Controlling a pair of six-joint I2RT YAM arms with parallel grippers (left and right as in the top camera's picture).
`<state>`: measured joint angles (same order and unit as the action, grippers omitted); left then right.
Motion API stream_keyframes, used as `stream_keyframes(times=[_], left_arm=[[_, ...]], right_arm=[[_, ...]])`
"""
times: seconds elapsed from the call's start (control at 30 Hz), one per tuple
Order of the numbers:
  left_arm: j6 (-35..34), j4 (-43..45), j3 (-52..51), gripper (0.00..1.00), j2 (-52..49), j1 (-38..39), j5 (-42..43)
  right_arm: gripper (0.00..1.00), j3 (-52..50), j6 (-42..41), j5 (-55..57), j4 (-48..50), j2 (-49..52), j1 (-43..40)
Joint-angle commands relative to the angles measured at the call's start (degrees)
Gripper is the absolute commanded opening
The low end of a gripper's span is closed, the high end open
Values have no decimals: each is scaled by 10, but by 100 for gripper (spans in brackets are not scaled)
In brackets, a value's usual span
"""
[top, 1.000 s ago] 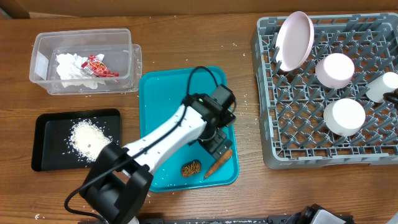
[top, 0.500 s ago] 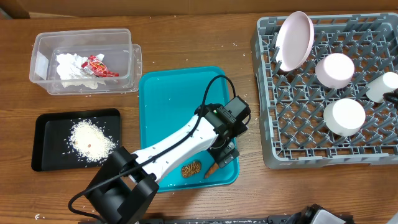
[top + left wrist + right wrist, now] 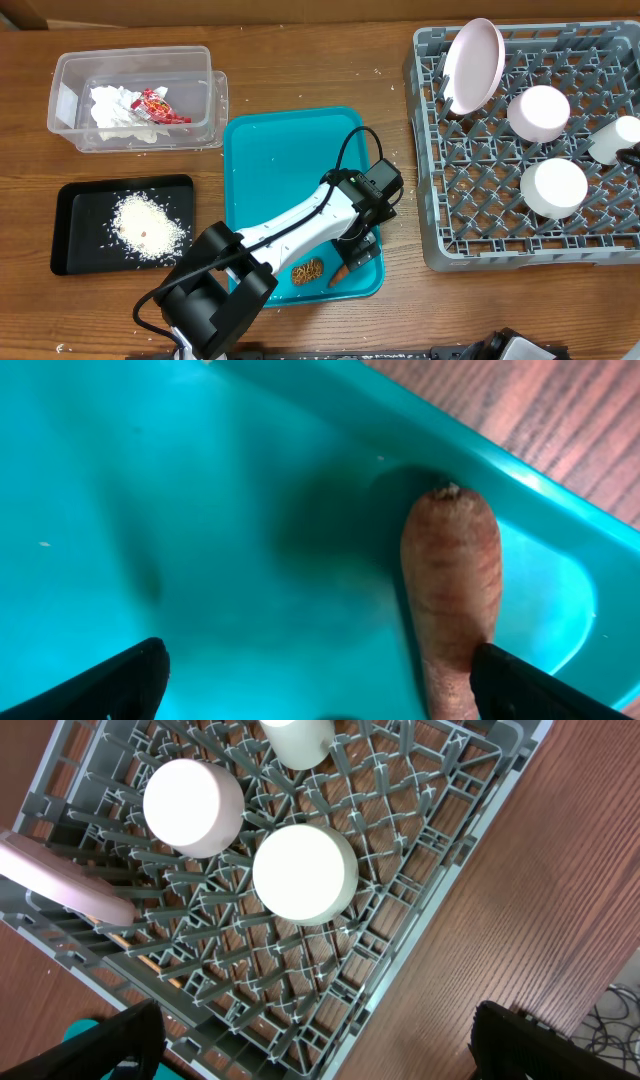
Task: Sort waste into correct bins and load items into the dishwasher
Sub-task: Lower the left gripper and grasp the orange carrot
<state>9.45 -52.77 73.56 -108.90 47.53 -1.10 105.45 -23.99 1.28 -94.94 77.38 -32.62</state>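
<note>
- Wooden table [image 3: 300, 60], brown grain; teal tray [image 3: 270, 160] at its centre serves as reference.
- Left gripper [image 3: 320, 670]: jaws spread wide, nothing held, low over the teal tray's near right corner.
- Carrot piece [image 3: 452, 575]: orange-brown, flat in that corner beside the rim, just inside one finger; not yet binned.
- Brown ridged lump [image 3: 307, 270]: on the teal tray, just left of the carrot piece; not yet binned.
- Black tray [image 3: 75, 205]: left of the teal tray, holding a rice pile [image 3: 147, 227]; judged done.
- Clear tub [image 3: 130, 58]: beyond the teal tray's far left corner, holding napkin [image 3: 112, 108] and wrapper [image 3: 155, 103]; judged done.
- Dish rack [image 3: 480, 220]: right of the teal tray, carrying an upright plate [image 3: 475, 65] and three cups [image 3: 553, 188]; loading appears complete.
- Right gripper [image 3: 320, 1050]: fully open, empty, above the rack, well right of the teal tray.
- Outstanding, by judgement: the two food pieces only.
</note>
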Motion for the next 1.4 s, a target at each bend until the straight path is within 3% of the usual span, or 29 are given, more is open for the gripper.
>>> stream_keyframes(times=[0.0,0.17,0.5,1.03,1.13,1.17,1.2,1.37], left_arm=[[9,-6,-12,98,-6,-2,32],[8,-19,-12,100,-6,-1,70],[9,-6,-12,100,-6,0,26],[19,33,-12,96,-36,1,21],[17,29,-12,88,-36,1,15],[17,27,-12,72,-36,1,8],[17,26,-12,67,-36,1,5],[17,29,-12,63,-36,0,5]], right_arm=[[100,10,-5,-3,3,-2,-3],[100,10,-5,-3,3,-2,-3],[100,10,-5,-3,3,-2,-3],[100,10,-5,-3,3,-2,-3],[100,10,-5,-3,3,-2,-3],[100,10,-5,-3,3,-2,-3],[100,10,-5,-3,3,-2,-3],[100,10,-5,-3,3,-2,-3]])
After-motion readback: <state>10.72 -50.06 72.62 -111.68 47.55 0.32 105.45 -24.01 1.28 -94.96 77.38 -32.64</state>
